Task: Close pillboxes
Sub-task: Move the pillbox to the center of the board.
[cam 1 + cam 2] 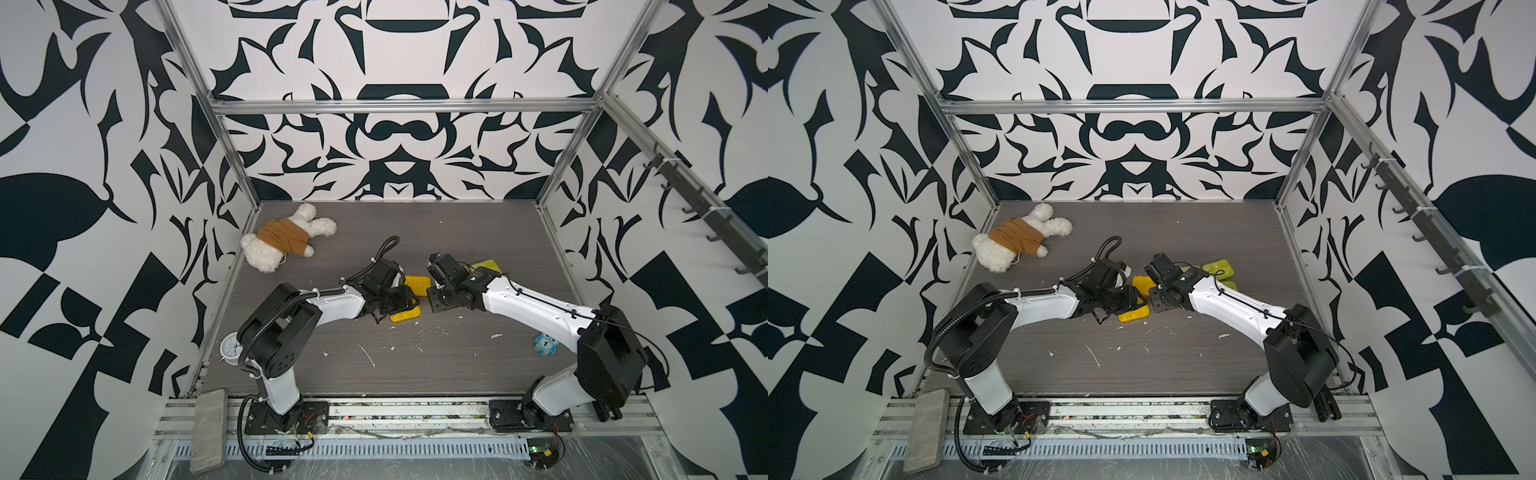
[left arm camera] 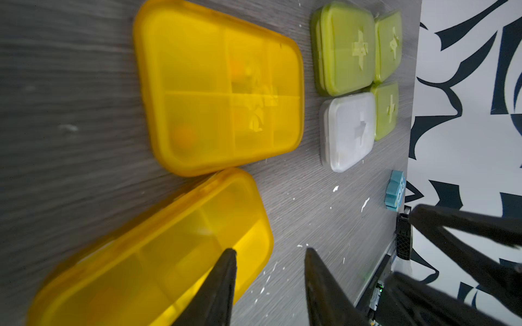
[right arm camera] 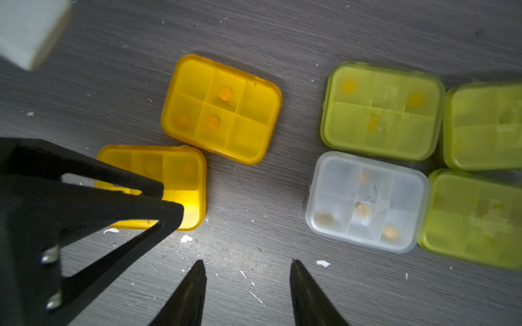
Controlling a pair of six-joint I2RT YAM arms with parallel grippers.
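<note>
Two amber pillboxes lie mid-table, the nearer one (image 1: 405, 316) (image 2: 158, 259) (image 3: 180, 172) and the farther one (image 1: 417, 284) (image 2: 220, 93) (image 3: 223, 108). Three yellow-green pillboxes (image 3: 381, 110) (image 3: 485, 124) (image 3: 474, 220) and a clear pillbox (image 3: 367, 200) (image 2: 347, 129) cluster to the right. All lids lie over their trays. My left gripper (image 2: 269, 252) is open; one finger is over the nearer amber lid and the other over bare table. My right gripper (image 3: 247, 264) is open above bare table between the amber boxes and the clear one, holding nothing.
A plush bear (image 1: 286, 237) lies at the back left. A round white clock (image 1: 230, 347) stands by the left arm's base. A small blue toy (image 1: 542, 343) (image 2: 395, 194) sits beside the right arm. White flecks dot the table, and patterned walls close three sides.
</note>
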